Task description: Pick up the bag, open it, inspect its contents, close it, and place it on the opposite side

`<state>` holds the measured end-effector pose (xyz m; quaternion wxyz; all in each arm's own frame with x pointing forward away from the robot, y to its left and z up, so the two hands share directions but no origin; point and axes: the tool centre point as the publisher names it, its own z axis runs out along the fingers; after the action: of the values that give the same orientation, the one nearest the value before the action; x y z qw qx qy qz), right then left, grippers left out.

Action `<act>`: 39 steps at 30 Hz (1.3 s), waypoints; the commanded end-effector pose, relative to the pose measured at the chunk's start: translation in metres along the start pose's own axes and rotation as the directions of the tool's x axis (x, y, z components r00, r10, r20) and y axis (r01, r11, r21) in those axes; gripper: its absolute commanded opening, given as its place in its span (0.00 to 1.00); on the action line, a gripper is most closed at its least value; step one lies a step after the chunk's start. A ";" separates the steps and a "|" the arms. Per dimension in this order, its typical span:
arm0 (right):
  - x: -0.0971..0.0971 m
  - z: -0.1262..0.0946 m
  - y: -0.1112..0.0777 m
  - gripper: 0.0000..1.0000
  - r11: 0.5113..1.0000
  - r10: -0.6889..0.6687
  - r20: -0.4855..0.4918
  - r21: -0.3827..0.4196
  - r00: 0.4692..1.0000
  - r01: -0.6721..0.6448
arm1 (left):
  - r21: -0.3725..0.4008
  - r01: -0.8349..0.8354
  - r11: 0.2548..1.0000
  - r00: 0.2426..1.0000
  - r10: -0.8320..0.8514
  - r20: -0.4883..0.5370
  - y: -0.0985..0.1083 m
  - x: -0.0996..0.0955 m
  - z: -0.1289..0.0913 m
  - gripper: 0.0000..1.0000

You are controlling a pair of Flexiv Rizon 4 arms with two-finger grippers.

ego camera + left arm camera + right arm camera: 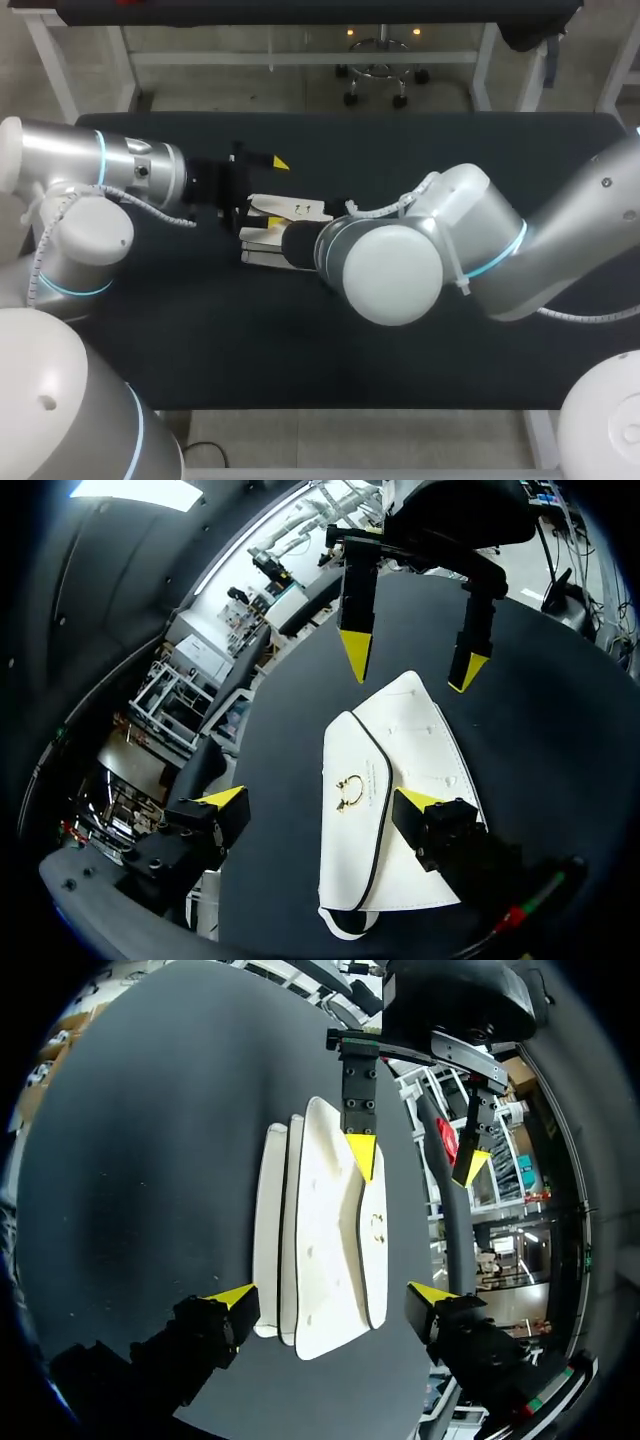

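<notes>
Seen from the left wrist, the left gripper (320, 800) gapes wide and holds nothing, one yellow tip over the white bag (355, 850). The bag lies flat mid-table (560, 740), clasp side up. Past its far end, at 12 o'clock, the right gripper (411, 662) hangs just as spread, gripping nothing.

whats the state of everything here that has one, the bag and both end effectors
bag: flap down, lying flat on the table, not lifted
left end effector: open, one finger over the bag, the other off to its side, not gripping
right end effector: open, a finger on either side of the bag, both apart from it
</notes>
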<state>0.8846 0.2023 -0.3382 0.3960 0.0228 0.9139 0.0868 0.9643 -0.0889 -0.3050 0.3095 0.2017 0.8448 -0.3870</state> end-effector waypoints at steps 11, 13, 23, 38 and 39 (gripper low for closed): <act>-0.032 -0.034 -0.011 1.00 1.000 -0.016 -0.120 -0.025 0.993 0.013 | -0.124 0.129 0.984 0.981 -0.145 -0.127 0.001 -0.008 -0.022 1.00; -0.036 -0.039 -0.012 1.00 1.000 -0.020 -0.135 -0.025 0.991 0.017 | -0.132 0.146 0.980 0.976 -0.164 -0.146 0.002 -0.008 -0.025 1.00; -0.048 -0.051 -0.016 1.00 1.000 -0.020 -0.217 -0.003 0.976 0.020 | -0.241 0.249 0.938 0.925 -0.304 -0.229 0.005 -0.005 -0.040 1.00; -0.050 -0.052 -0.017 1.00 1.000 -0.004 -0.269 0.012 0.963 0.008 | -0.388 0.168 0.906 0.936 -0.271 -0.227 0.004 0.000 -0.043 1.00; -0.050 -0.052 -0.017 1.00 1.000 -0.004 -0.269 0.012 0.963 0.008 | -0.388 0.168 0.906 0.936 -0.271 -0.227 0.004 0.000 -0.043 1.00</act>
<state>0.8812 0.1723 -0.2705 0.2685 0.0111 0.9597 0.0824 0.9513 -0.0516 -0.2856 0.1743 0.0972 0.9525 -0.2301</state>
